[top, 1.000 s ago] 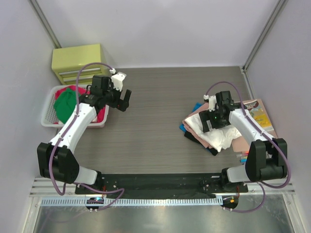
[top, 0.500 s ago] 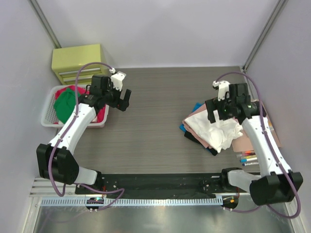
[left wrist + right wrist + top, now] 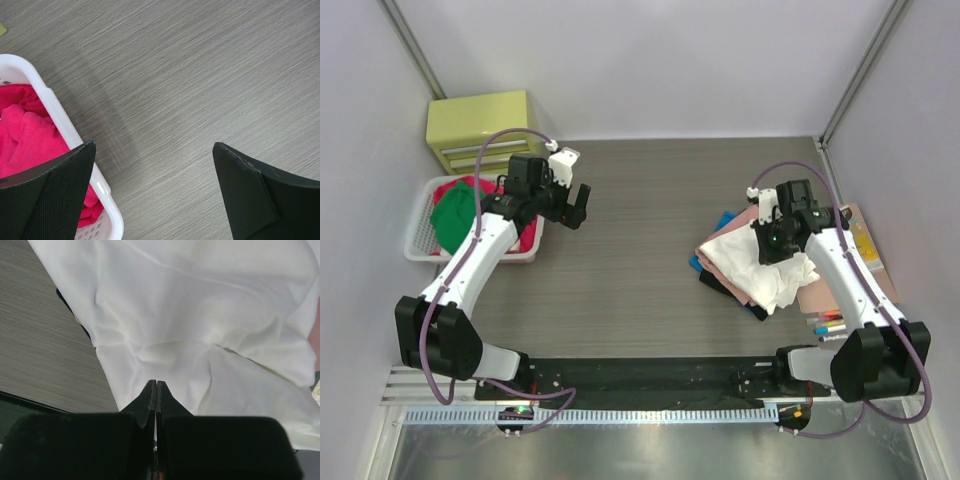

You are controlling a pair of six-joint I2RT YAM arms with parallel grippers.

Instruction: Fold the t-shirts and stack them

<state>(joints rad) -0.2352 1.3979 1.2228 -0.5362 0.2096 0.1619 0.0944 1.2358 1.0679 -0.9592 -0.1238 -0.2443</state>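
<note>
Nearest, at the table's (image 3: 650, 230) front right, a few markers (image 3: 828, 322) lie just beside a loose pile of t-shirts. A crumpled white t-shirt (image 3: 760, 268) sits on top, a salmon-pink t-shirt (image 3: 817, 297) spreads beneath it, and dark and blue cloth shows at the pile's left edge. The white one is not folded. It lies as a rumpled band whose longer run goes across the pile, from its far left down to its near right.

The right pincer (image 3: 156, 383) is directly over that white cloth with its tip pointing down into it. Its fingers are pressed flat together, and the wrist view shows no cloth between them, so it seems closed on nothing. Whether the tips touch the fabric cannot be told. The right arm is plainly the nearer one for this shirt. To take hold it would have to part its fingers and come down on an edge or corner, most likely at one end of the long run.

Further back and well apart across the bare table, the left pincer (image 3: 152, 147) hangs wide open over the wood. It is just beside the white basket (image 3: 65, 125), which holds a magenta t-shirt (image 3: 30, 140) and a green t-shirt (image 3: 455, 220). Beyond the basket stands a yellow-green drawer cabinet (image 3: 480, 125).
</note>
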